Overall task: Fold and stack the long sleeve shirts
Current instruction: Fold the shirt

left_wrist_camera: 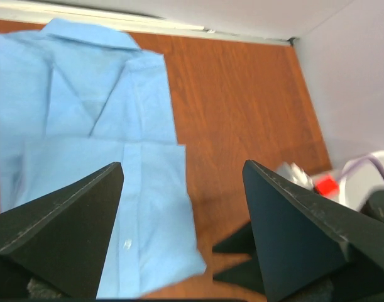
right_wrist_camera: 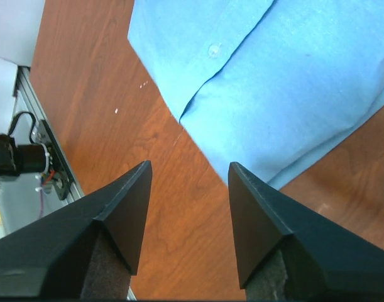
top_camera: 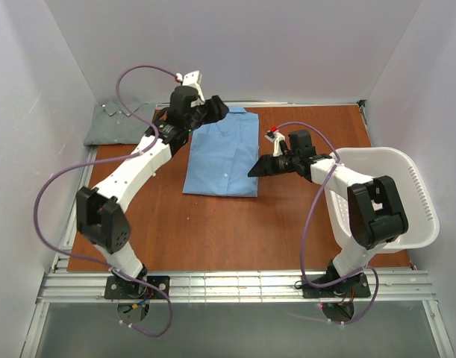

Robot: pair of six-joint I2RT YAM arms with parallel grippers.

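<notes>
Only the top view shows both shirts. The light blue shirt (top_camera: pixel 222 155) lies folded in the middle of the table (top_camera: pixel 213 231), the grey-green shirt (top_camera: pixel 116 127) in the upper left corner, and the white laundry basket (top_camera: pixel 422 194) at the right edge. The left wrist view shows the blue collar (left_wrist_camera: pixel 91 34) at upper left, with the left gripper (left_wrist_camera: pixel 182 165) fingers apart and empty. In the right wrist view the right gripper (right_wrist_camera: pixel 188 163) fingers are also apart, above wood beside the shirt's edge.

Nothing to read here; no legible print on the blue shirt (top_camera: pixel 222 153), the grey-green shirt (top_camera: pixel 112 128), the basket (top_camera: pixel 422 190) or the bench (top_camera: pixel 235 231); no labels, no numbers.
</notes>
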